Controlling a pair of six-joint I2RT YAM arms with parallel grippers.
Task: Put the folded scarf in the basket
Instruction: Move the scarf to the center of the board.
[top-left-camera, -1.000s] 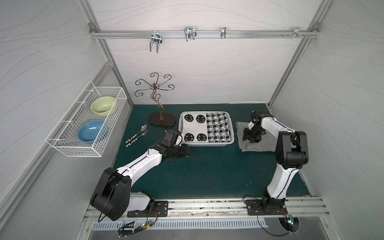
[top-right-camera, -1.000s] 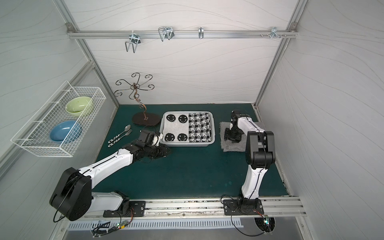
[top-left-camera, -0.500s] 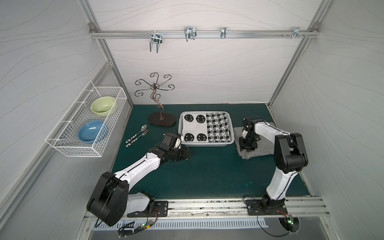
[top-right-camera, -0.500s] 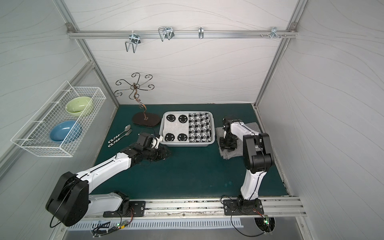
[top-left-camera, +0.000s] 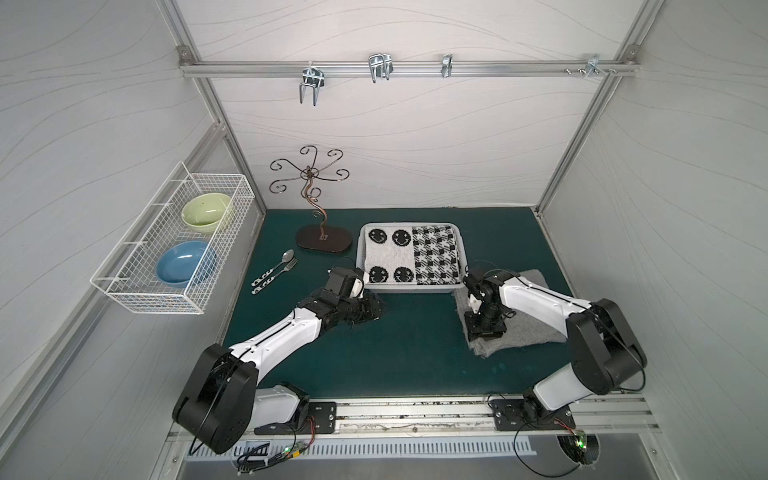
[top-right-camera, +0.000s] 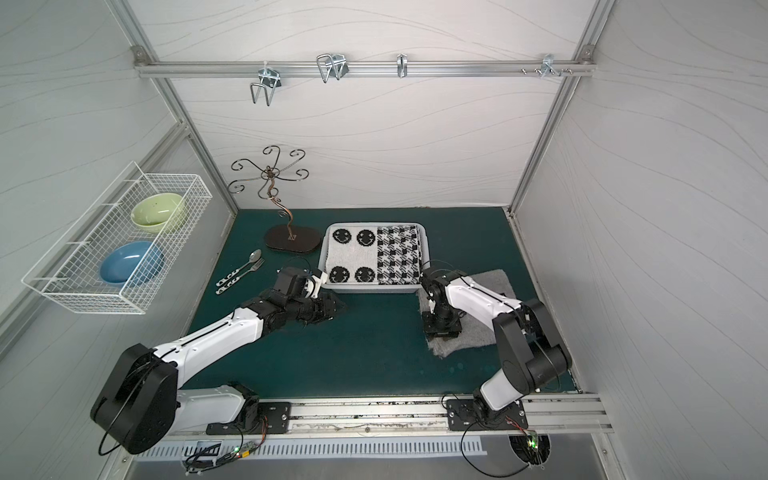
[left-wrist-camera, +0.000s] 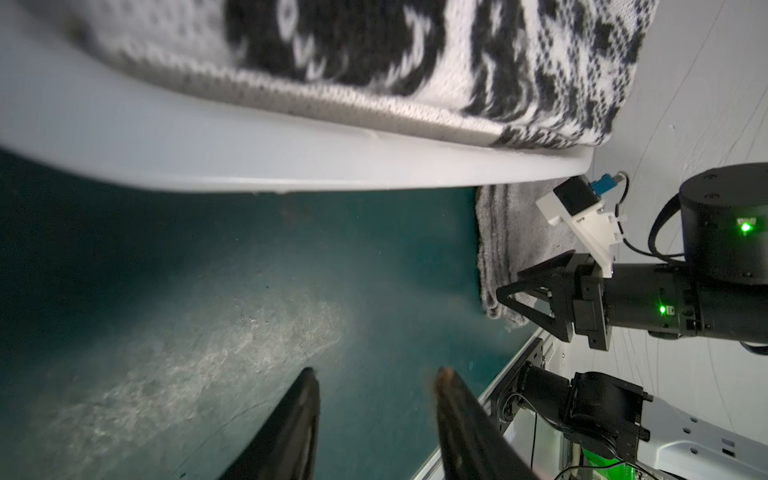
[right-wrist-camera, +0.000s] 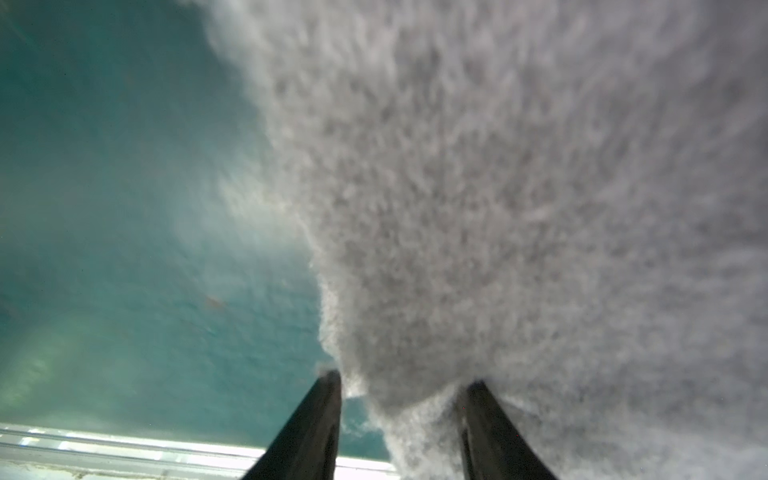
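Right wrist view showed the right gripper (right-wrist-camera: 405, 380) low over the near edge of the folded grey fuzzy scarf (right-wrist-camera: 540, 208). Its two black fingers (right-wrist-camera: 316, 428) stood partly apart, one at the scarf's fringe beside the dark green table mat (right-wrist-camera: 124, 208), the other pressed into the pile. A bulge of fabric sat between them; whether they pinched it could not be told. In both top views that scarf (top-left-camera: 528, 332) (top-right-camera: 473, 332) lay flat on the mat at the robot's right, outside the white rectangular plastic basket (top-left-camera: 409, 287) and just beside its near right corner. The left gripper (left-wrist-camera: 374, 374) hung released over bare mat near the basket's near left corner, with nothing between its parted fingers. Inside the basket, a white knitted scarf with black smiley faces (top-left-camera: 388, 257) and a black-and-white houndstooth scarf (top-left-camera: 436, 257) lay side by side. Farther back, a pale mark on the dark oval base of the curled wire stand (top-left-camera: 323, 242) was too small to read.
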